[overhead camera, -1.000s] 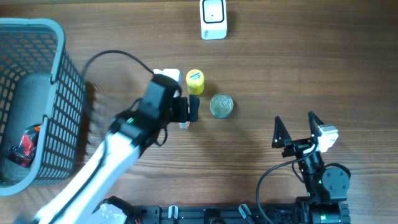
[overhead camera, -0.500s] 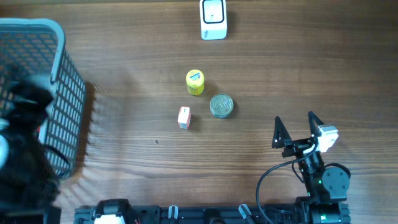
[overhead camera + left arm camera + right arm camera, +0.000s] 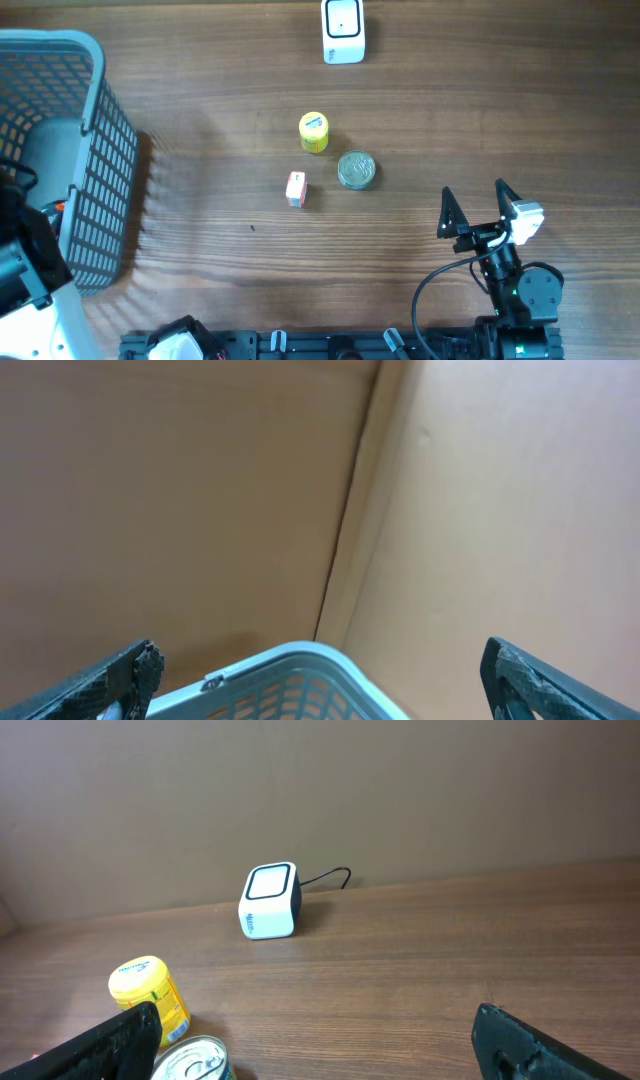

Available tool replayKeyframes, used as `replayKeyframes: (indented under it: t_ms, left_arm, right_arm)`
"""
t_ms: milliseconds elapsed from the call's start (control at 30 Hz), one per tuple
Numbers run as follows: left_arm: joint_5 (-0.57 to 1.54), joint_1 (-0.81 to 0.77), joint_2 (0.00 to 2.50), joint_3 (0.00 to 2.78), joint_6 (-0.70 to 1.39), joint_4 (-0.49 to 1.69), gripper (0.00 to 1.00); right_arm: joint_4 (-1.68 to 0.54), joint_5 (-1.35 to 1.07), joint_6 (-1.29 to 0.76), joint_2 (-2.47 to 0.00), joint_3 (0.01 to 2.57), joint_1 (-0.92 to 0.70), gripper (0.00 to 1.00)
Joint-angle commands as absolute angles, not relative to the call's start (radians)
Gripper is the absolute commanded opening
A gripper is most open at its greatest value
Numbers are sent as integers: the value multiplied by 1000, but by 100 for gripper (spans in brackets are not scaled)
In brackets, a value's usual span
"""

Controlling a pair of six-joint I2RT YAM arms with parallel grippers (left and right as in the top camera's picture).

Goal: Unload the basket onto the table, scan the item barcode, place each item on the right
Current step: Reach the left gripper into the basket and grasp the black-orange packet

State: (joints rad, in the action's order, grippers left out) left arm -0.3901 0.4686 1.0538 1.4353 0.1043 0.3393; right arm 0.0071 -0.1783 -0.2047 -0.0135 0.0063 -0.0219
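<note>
L fingers [image 3: 125, 675] apart by basket [image 3: 108, 105]; R fingers [image 3: 448, 215] apart; small box [image 3: 295, 188] well apart from both.

A grey plastic basket with lattice walls [image 3: 108, 170] fills the left edge of the overhead frame, its rounded rim running along the upper left and its right wall slanting down toward the lower left. Inside it, low on the left, a small red-orange scrap [image 3: 55, 208] shows - too hidden to identify. The basket stands on a brown wooden table with a long horizontal grain [image 3: 500, 100], which spans the rest of the frame. In the left wrist view the basket's pale rim curves up from the bottom centre, and behind it two plain brown panels [image 3: 180, 490] meet at a dark slanting seam. The right wrist view shows the tabletop across its lower half - a flat brown wall [image 3: 420, 780] above.
</note>
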Motion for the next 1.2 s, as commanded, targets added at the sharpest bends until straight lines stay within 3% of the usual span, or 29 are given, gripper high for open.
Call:
replayKeyframes:
  t_ms: [0,100,233,367,567,767,900,1167]
  left_arm:
    - [-393,509,1087,1410,53,397,100]
    - [-386,604,1182,1410,172,523,100]
    - [-186,734,1349,1410,296,714,100]
    - [-7,829,1489,1410,287,813,100]
    - [-6,841,1671,1410,-81,900,100]
    - [12,840,1702,1410,-439,908,100]
    - [33,840,1702,1410,-785,1020,100]
    - [9,841,1758,1397,-911,1044,100]
  right_arm:
    - [12,-172,-212,-7,5,-23,100]
    - [11,-172,-212,-7,5,-23,100]
    - [12,-172,-212,-7,5,-23,100]
    - [12,-172,-212,-7,5,-23,100]
    - [12,-172,-212,-7,5,-23,100]
    - [12,-172,-212,-7,5,-23,100]
    - [12,-172,-212,-7,5,-23,100]
    - [12,-172,-212,-7,5,-23,100]
